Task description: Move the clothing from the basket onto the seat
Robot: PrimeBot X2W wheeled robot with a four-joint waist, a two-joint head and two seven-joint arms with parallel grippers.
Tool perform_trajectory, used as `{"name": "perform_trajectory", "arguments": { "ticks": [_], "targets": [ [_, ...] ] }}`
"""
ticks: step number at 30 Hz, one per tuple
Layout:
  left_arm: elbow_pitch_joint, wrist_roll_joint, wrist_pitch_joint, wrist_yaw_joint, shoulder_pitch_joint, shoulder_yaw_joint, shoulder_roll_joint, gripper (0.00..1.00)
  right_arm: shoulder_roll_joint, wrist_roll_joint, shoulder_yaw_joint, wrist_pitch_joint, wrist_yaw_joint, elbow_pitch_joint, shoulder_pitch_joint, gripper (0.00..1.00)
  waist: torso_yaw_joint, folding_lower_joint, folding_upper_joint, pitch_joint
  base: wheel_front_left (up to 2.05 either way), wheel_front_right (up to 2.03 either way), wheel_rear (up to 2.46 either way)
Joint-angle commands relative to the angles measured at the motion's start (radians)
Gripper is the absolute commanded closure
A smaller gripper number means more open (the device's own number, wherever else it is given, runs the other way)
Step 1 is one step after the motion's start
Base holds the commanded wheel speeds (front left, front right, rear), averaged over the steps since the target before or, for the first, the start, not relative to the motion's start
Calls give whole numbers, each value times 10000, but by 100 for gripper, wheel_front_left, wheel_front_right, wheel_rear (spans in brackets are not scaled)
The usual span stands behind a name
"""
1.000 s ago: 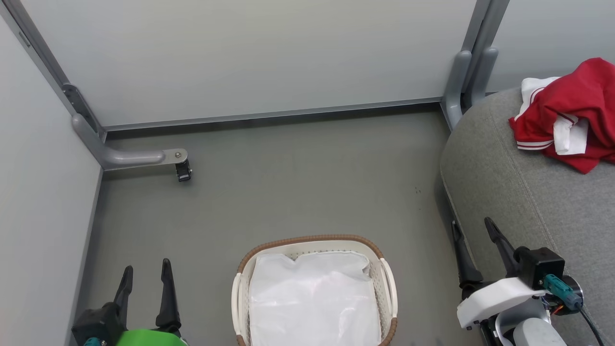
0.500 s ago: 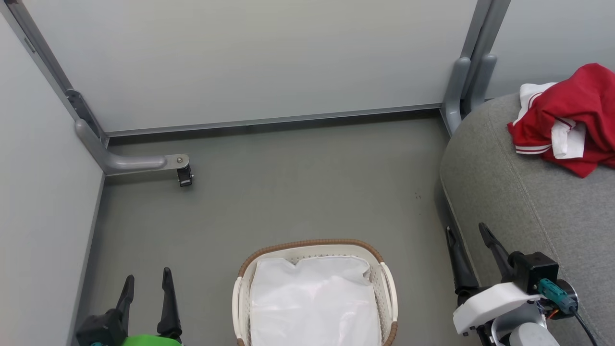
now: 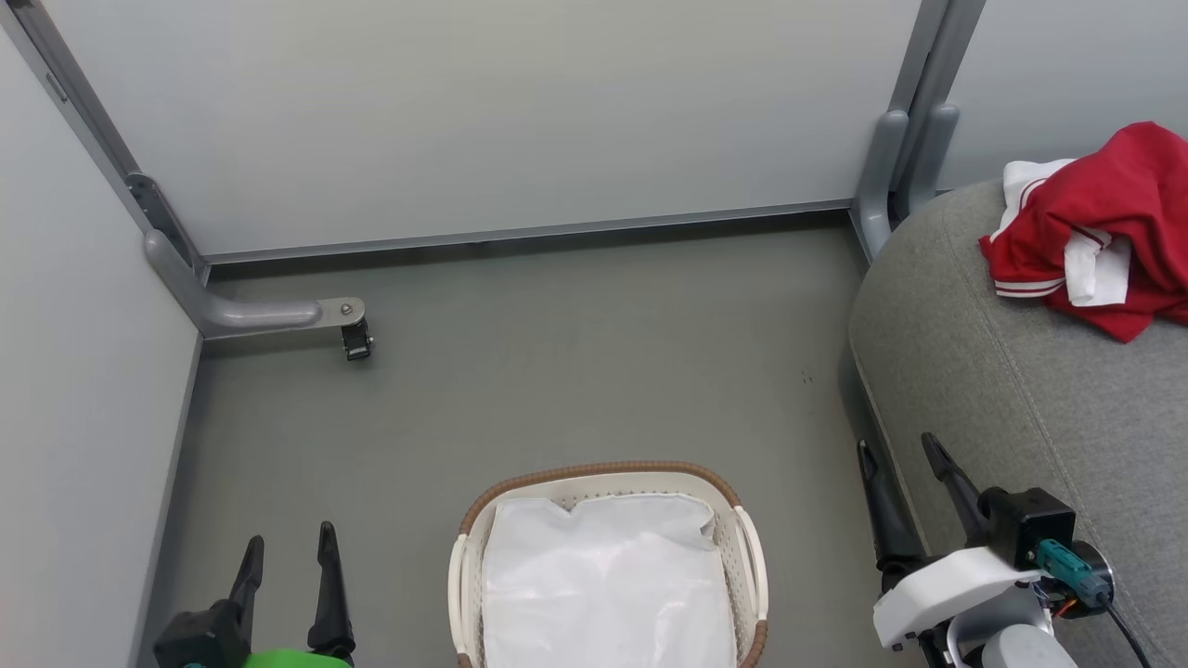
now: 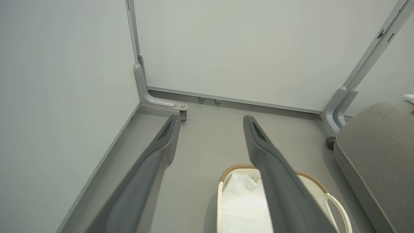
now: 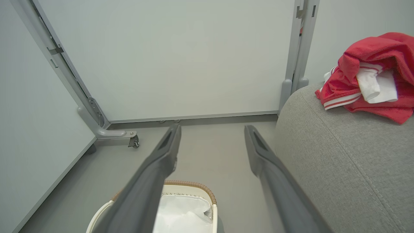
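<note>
I am holding my left gripper (image 3: pixel 290 540) spread, its 2 dark fingers apart with nothing between them, low at my left side above the floor (image 3: pixel 557 371). My right gripper (image 3: pixel 897 445) is likewise gaping and carrying nothing, its fingers pointing forward beside the front edge of the seat (image 3: pixel 1021 399).

Between my 2 arms the basket (image 3: pixel 599 467) is standing on the floor, and inside it I am seeing the plain white liner (image 3: pixel 603 584) and no red cloth. Whether anything is lying under that liner I cannot tell.

The clothing (image 3: pixel 1104 213) is sitting in a crumpled red heap on the far part of the seat, well apart from both grippers, with white stripes and a white sleeve showing. In the right wrist view it is resting fully on the cushion, back from the rounded edge.

I am judging the transfer to be done, or nearly so, and this step to be a check. To do it well I should be looking down into the basket before reaching, leaving the liner alone, and keeping my right fingers off the seat's edge so that I am not snagging the fabric or tugging the heap toward the floor.
</note>
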Motion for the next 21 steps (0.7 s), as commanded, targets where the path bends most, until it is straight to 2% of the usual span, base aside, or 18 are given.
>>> {"name": "perform_trajectory", "arguments": {
  "ticks": [1,5,6,12,21],
  "targets": [
    [49,67,-7,-31,-20,44,-27,0,-39,53,-4,-48,-14,47,-8,0,4,1,0,-4,0,0,0],
    [-38,109,-7,-98,5,170,-77,0,-39,85,18,-48,-14,64,2,0,18,1,0,-21,0,0,0],
    [-31,57,0,-69,-1,157,-92,100,0,6,25,0,0,25,0,100,18,1,0,-21,0,0,0],
    [379,-116,49,-85,-15,141,-192,100,59,146,37,56,0,397,232,100,17,1,0,-25,0,0,0],
    [308,-1624,520,-250,-255,420,-260,100,40,1850,-186,504,-1,267,161,100,0,1,0,-29,0,0,0]
  ]
}}
